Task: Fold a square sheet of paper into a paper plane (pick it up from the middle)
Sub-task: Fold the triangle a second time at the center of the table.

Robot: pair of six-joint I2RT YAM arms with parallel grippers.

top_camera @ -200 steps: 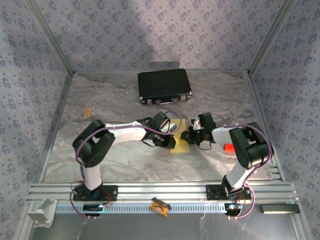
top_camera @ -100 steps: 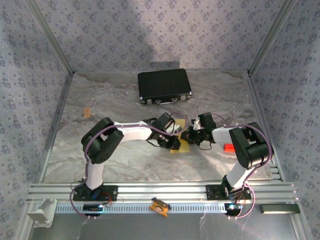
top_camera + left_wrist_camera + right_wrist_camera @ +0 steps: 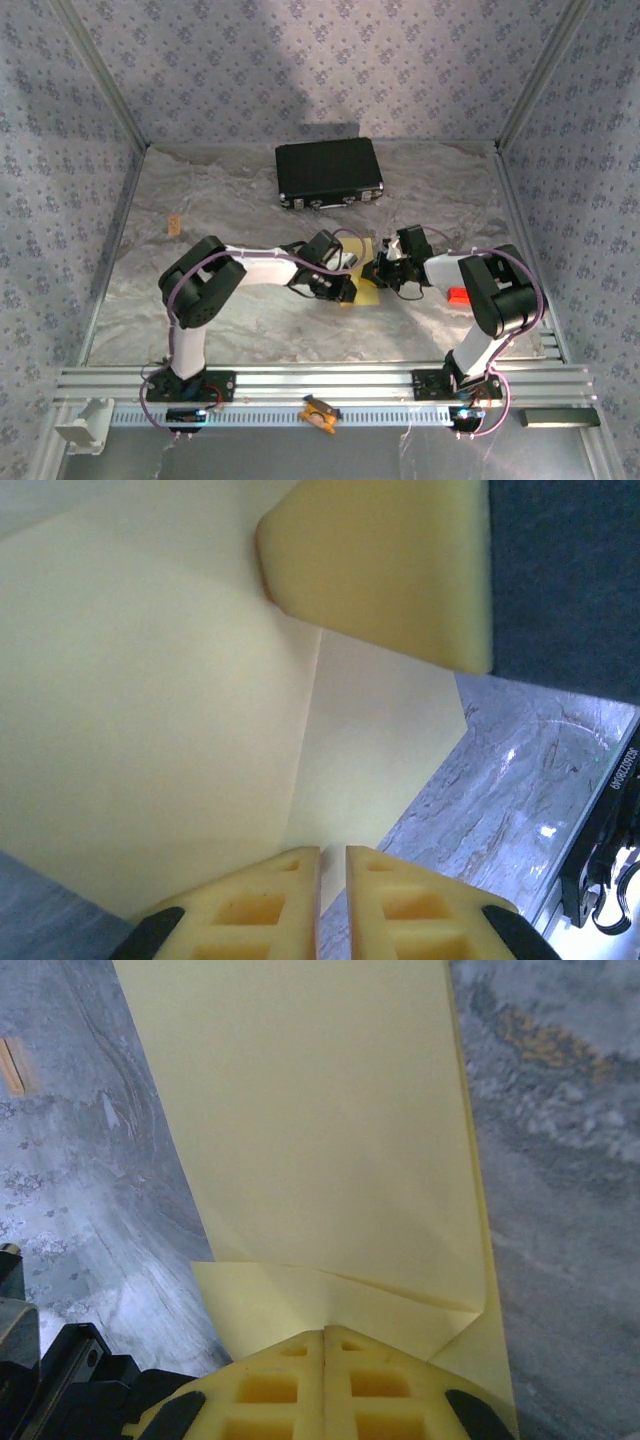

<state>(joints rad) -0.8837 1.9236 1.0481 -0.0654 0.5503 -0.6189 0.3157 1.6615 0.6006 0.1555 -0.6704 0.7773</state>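
While the left arm (image 3: 200, 290) and the right arm (image 3: 500, 290), two in all, are reaching in from the near edge, one orange clip (image 3: 318, 412) is lying on the front rail (image 3: 300, 382) between their bases. One white bracket (image 3: 84, 424) is sitting at the rail's left end and one dark bar (image 3: 559, 418) is lying at its right end. Farther in, one yellow sheet of paper (image 3: 366, 293) is resting on the marbled table (image 3: 250, 320) in the middle, between the two grippers, and one small orange thing (image 3: 457, 296) is showing just beside the right arm. Farther still, one small tan piece (image 3: 174, 224) is lying near the left wall (image 3: 60, 200), and one black case (image 3: 329, 172) is lying flat at the back, well apart from the paper. The right gripper (image 3: 325, 1332) is clenching its two fingers (image 3: 400, 1390) flush together and pinching the near edge of the sheet, which is stretching away from them with a narrow folded strip lying across it just beyond the tips. The left gripper (image 3: 333, 852) is holding its two fingers (image 3: 260, 905) almost together, leaving only a thin slit. A crease in the sheet is running down toward that slit, but whether these fingers are pinching the paper I cannot tell.
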